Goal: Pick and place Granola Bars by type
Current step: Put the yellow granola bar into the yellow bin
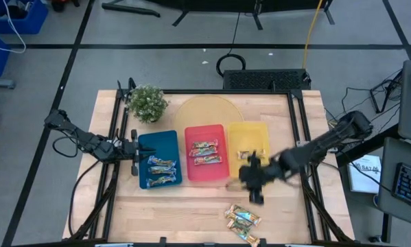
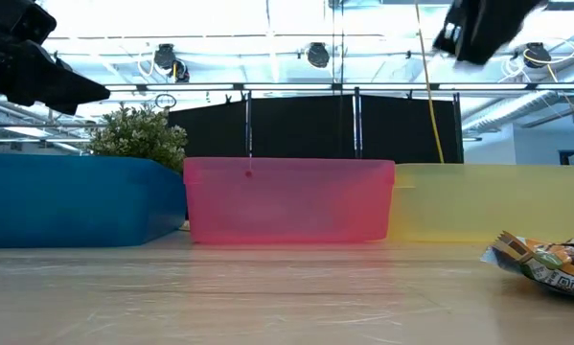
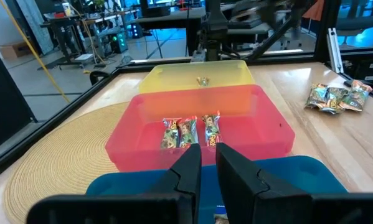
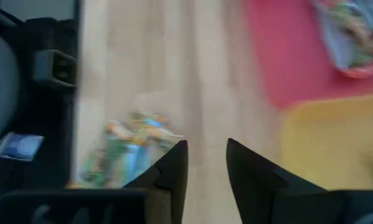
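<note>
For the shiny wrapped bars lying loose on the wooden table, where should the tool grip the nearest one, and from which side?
Judging by the high view, the shiny wrapped bars lie flat and bunched on the wooden table. Probably come straight down with the right tool, pinching the upper bar across its narrow middle.

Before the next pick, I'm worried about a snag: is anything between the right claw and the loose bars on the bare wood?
Nothing visible is. The right claw hangs by the yellow tray's near edge, fingers apart and empty, and only bare tabletop lies between it and the loose bars.
</note>
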{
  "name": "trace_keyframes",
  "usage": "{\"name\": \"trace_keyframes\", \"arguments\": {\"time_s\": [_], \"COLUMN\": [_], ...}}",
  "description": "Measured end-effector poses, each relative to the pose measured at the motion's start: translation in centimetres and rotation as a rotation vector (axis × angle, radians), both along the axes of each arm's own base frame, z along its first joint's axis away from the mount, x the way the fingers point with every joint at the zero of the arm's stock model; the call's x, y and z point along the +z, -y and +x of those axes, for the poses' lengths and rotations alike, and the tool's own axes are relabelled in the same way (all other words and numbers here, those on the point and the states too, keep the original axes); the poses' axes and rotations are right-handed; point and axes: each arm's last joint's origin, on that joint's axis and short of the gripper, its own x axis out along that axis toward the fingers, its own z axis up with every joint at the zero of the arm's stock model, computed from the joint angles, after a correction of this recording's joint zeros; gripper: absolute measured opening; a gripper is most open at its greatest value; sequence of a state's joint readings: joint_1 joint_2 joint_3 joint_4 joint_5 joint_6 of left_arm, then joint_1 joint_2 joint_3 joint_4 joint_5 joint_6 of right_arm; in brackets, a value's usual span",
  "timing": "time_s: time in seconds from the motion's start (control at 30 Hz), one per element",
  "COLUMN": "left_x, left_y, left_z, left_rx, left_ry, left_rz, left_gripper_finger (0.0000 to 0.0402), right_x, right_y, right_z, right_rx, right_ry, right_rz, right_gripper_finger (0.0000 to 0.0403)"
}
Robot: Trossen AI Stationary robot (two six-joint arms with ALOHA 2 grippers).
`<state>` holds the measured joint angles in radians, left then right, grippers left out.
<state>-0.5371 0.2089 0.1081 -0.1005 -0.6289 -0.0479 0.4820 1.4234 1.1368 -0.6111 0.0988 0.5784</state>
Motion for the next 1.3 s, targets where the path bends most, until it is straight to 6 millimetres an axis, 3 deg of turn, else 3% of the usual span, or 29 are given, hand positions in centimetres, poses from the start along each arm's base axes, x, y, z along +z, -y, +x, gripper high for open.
{"name": "trace_keyframes", "arguments": {"time_s": [0.13,0.27,0.37,0.47,0.63,0.8,1.03,1.3], "left_x": [0.0,0.0,0.0,0.0,0.0,0.0,0.0,0.0], "left_y": [0.0,0.0,0.0,0.0,0.0,0.0,0.0,0.0], "left_z": [0.0,0.0,0.0,0.0,0.0,0.0,0.0,0.0], "left_rx": [0.002,0.003,0.002,0.003,0.002,0.001,-0.003,-0.001], "left_ry": [0.001,0.001,0.001,0.002,0.002,0.0,-0.002,-0.001], "left_rz": [-0.011,-0.014,-0.014,-0.018,-0.018,-0.009,0.02,0.008], "left_gripper_finger": [0.0058,0.0058,0.0058,0.0058,0.0058,0.0058,0.0058,0.0058], "right_x": [1.1,0.7,-0.4,-1.7,-3.0,-3.8,-6.5,-9.7], "right_y": [-5.8,-11.1,-13.7,-15.0,-15.9,-15.7,-14.3,-13.9], "right_z": [1.5,2.6,2.8,2.4,2.3,2.7,2.3,1.8], "right_rx": [0.04,0.031,-0.017,-0.098,-0.195,-0.185,-0.19,-0.179], "right_ry": [-0.041,-0.206,-0.336,-0.422,-0.407,-0.361,-0.425,-0.443], "right_rz": [-0.064,-0.122,-0.179,-0.213,-0.225,-0.231,-0.304,-0.265], "right_gripper_finger": [0.0073,0.0046,0.0026,0.0006,0.0019,0.009,0.0186,0.0204]}}
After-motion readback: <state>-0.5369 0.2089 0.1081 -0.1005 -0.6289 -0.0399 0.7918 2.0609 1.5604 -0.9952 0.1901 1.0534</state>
